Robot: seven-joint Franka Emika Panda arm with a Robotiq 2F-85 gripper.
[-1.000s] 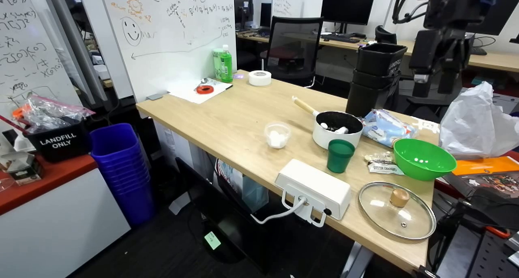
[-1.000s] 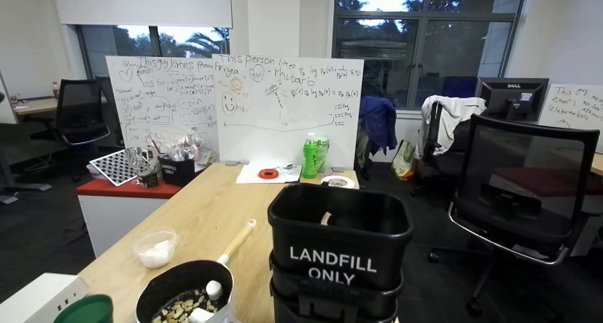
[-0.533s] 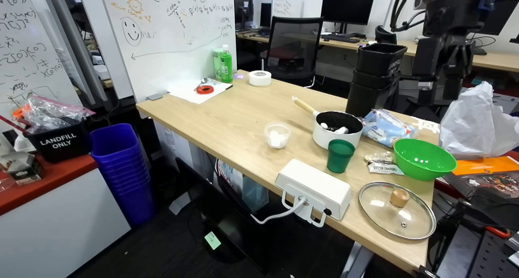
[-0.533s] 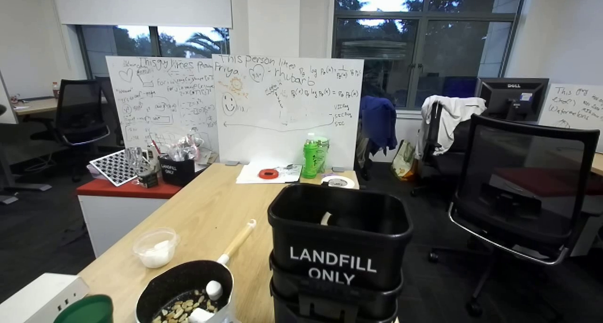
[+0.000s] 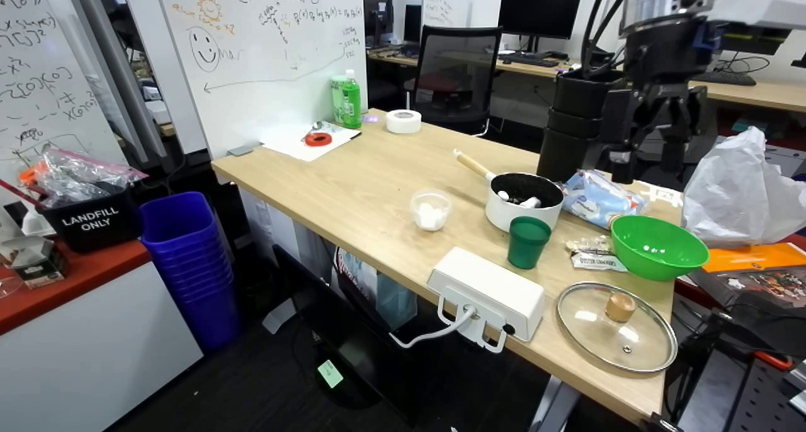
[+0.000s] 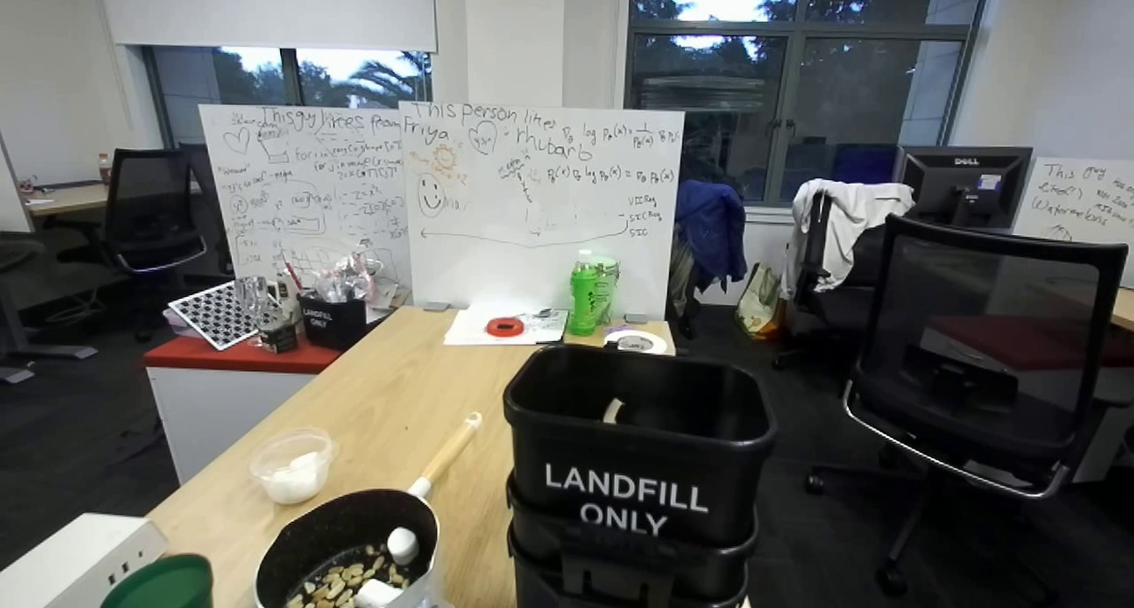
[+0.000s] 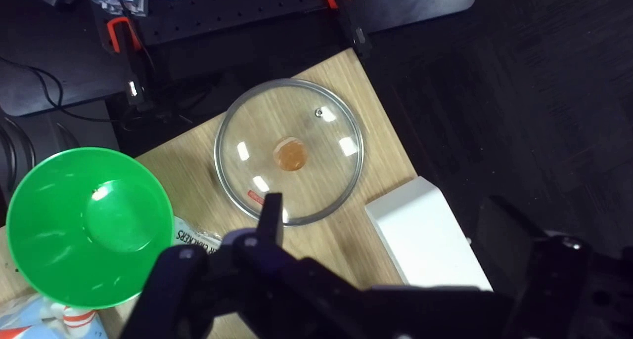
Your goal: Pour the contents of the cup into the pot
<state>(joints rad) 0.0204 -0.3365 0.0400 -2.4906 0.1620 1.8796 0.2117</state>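
Note:
The dark green cup (image 5: 527,246) stands upright on the table, close in front of the pot. It also shows at the bottom edge of an exterior view (image 6: 164,583); its contents are not visible. The pot (image 5: 520,218) is white outside and dark inside, with a pale wooden handle. An exterior view shows pale pieces and white lumps inside the pot (image 6: 306,537). My gripper (image 5: 647,165) is open and empty, above and to the right of the cup and pot. In the wrist view the gripper (image 7: 385,203) has its fingers wide apart; cup and pot are out of view there.
A glass lid (image 7: 316,181), bright green bowl (image 5: 658,249), white power box (image 5: 488,290) and snack wrapper (image 5: 595,255) lie around the cup. A clear tub (image 5: 431,210), a blue packet (image 5: 598,196) and stacked black bins (image 6: 638,466) stand near the pot.
My gripper has moved left and lower in an exterior view, closer to the pot and cup. The cup, pot and other table items have not moved.

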